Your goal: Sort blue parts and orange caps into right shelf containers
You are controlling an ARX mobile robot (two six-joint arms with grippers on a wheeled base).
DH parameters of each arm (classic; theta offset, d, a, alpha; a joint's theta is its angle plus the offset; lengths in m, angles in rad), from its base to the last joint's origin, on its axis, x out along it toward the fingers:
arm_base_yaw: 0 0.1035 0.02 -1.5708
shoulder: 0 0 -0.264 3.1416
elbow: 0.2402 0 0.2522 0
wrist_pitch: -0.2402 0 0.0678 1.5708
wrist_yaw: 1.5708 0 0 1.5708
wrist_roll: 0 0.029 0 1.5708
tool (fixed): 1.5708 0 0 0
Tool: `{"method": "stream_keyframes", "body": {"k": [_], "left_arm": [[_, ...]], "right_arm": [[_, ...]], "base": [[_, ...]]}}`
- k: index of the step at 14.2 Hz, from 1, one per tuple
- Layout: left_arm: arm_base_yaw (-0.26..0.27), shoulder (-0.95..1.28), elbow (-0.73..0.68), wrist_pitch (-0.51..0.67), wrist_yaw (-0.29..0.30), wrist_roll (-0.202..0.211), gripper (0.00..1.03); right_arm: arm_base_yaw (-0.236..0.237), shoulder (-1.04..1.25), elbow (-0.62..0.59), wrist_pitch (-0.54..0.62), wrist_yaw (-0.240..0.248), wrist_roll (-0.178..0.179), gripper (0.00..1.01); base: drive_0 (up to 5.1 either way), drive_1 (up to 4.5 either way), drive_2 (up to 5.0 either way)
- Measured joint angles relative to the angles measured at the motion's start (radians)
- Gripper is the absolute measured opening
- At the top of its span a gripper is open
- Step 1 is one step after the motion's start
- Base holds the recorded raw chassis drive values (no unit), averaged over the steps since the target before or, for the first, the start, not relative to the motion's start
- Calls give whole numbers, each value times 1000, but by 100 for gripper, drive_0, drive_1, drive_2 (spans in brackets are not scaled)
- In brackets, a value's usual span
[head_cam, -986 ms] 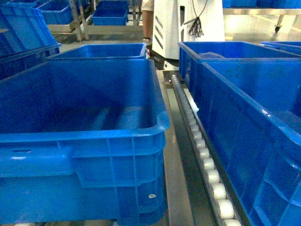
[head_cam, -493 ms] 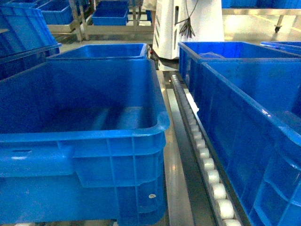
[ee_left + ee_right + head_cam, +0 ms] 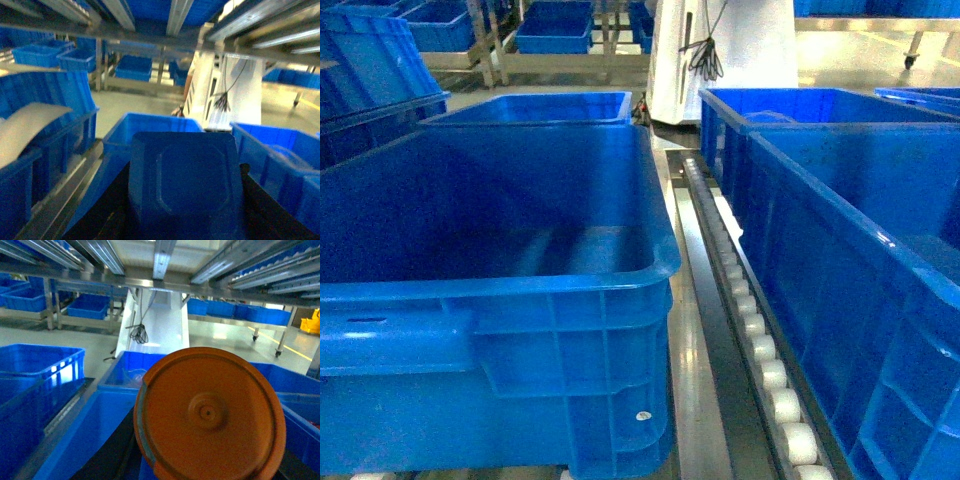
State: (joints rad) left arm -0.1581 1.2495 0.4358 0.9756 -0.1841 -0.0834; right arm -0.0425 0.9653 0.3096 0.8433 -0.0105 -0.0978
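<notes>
In the left wrist view a dark blue part [image 3: 192,182], a squarish moulded piece with an octagonal recess, stands upright between the dark fingers of my left gripper [image 3: 185,205], which is shut on it. In the right wrist view my right gripper [image 3: 207,460] is shut on a round orange cap [image 3: 207,412] with a small centre boss, held face-on. Below and beyond the cap lie the right shelf containers [image 3: 90,440], large bright-blue crates; the head view shows them at right [image 3: 840,200]. Neither gripper shows in the head view.
A big blue crate [image 3: 520,275] fills the left of the head view, another [image 3: 535,108] behind it. A white roller track [image 3: 755,330] runs between the crate rows. A white machine with hanging cables [image 3: 705,50] stands behind. Steel shelf rails [image 3: 160,260] pass overhead.
The hanging cables on the white machine have shifted left, and a person's arm beside it has gone from view. The crates have not moved.
</notes>
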Motion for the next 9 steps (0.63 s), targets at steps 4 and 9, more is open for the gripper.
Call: {"method": "stream_keyframes", "body": {"k": [4, 9], "left_arm": [[-4, 456, 332, -103, -2, -40, 52], [11, 449, 317, -82, 13, -41, 97]], "right_arm": [[-19, 554, 241, 65, 83, -4, 44], [-2, 573, 248, 78, 83, -4, 98]], "base": [[0, 0, 0], [0, 0, 0]]}}
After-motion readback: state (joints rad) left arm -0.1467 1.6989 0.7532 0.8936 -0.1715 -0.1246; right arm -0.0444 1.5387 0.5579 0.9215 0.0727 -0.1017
